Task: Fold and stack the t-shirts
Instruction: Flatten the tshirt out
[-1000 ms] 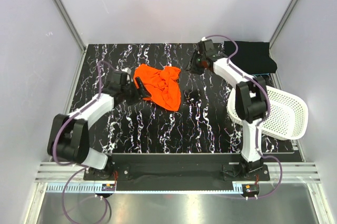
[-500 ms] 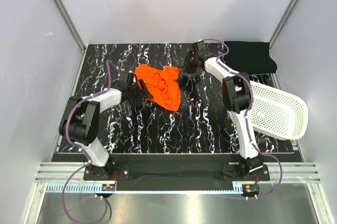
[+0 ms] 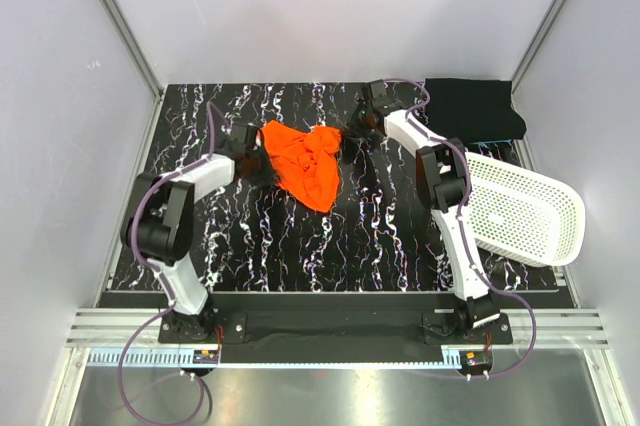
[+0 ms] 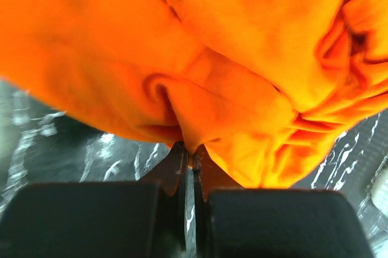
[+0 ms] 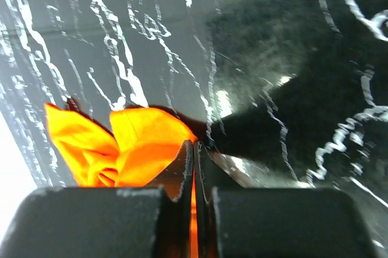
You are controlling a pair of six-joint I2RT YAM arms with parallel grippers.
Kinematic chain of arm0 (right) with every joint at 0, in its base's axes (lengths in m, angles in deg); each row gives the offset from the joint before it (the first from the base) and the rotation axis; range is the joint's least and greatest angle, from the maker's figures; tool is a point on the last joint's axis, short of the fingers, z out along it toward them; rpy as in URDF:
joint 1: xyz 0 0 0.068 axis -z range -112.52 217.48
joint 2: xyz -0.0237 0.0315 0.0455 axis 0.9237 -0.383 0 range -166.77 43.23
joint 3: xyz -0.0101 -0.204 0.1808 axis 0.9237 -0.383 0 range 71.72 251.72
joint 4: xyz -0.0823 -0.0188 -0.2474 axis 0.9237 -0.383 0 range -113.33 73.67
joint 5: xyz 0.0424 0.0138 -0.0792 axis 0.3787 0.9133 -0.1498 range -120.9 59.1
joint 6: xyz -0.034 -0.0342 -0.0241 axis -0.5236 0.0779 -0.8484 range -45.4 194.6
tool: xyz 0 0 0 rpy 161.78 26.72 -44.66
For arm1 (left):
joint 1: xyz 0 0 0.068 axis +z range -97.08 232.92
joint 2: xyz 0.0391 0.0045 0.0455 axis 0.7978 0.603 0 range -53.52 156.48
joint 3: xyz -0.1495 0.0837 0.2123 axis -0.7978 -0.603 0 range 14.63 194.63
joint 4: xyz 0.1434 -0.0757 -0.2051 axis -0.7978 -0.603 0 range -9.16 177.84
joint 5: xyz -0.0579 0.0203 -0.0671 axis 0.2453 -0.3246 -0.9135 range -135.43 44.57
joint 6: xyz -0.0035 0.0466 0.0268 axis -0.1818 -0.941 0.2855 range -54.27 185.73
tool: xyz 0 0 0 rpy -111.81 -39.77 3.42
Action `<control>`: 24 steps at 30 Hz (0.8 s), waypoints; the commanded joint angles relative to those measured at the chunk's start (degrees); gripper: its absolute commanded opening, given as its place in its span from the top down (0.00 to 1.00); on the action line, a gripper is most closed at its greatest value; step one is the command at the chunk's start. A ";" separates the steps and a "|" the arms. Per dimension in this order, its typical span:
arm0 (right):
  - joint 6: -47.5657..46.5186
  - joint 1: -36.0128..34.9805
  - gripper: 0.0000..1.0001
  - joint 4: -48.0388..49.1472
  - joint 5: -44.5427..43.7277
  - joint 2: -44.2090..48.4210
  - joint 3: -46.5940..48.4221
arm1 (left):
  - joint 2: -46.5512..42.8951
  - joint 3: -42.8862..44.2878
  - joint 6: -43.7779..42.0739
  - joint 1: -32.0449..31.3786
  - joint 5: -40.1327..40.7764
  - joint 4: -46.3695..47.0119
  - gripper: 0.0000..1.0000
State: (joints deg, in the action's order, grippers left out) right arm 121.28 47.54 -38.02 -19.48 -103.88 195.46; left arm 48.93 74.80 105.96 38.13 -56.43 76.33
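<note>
The table (image 3: 300,246) has a black, white-veined top. A white basket (image 3: 530,216) lies tipped at its right edge, part of it hanging past that edge, with nothing showing inside.

The black shirt (image 3: 480,108) lies in the far right corner as a flat, roughly rectangular shape. It looks folded already, though the top view is too dark to show its layers.

The orange shirt (image 3: 305,161) sits toward the far edge, near the middle of the table and well apart from the black one. It is a crumpled heap with deep creases and no flat panel.

The left gripper (image 3: 256,153) is at the heap's left side. In its wrist view the jaws are closed to a slit with a pleat of orange cloth (image 4: 230,58) pinched between the tips (image 4: 189,155).

The right gripper (image 3: 347,136) is at the heap's right side. Its jaws (image 5: 194,146) are likewise pressed together, and a sliver of orange (image 5: 121,149) shows in the gap, so it appears to have hold of an edge.

As a judgement, about half the task is done. One shirt seems finished and parked, and the second has only been gripped at two points. It has yet to be spread flat, folded and set on the black shirt.
</note>
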 commanded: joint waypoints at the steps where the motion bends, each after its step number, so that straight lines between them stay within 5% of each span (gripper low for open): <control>1: -4.47 1.05 1.00 -3.17 -4.11 9.35 0.37 | -10.74 8.03 -5.15 1.86 8.42 -9.65 1.00; 6: -11.69 2.37 1.00 -4.93 -11.14 34.71 -16.67 | -22.63 17.70 -10.26 2.48 17.59 -21.25 1.00; 11: -14.42 2.37 1.00 -7.31 -13.96 55.56 -32.74 | -26.52 22.44 -11.48 3.18 16.37 -27.06 1.00; 18: -15.12 2.37 1.00 -10.74 -15.03 68.43 -42.00 | -21.69 25.00 -12.98 6.00 11.36 -29.63 1.00; 24: -12.58 2.37 1.00 -10.74 -14.32 72.04 -51.75 | -6.34 27.46 -16.67 6.17 0.83 -29.45 1.00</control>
State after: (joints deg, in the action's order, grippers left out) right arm 108.03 49.92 -45.45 -32.85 -31.93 148.33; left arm 37.09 99.12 92.56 44.12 -47.93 47.57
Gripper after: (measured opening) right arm 0.010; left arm 0.024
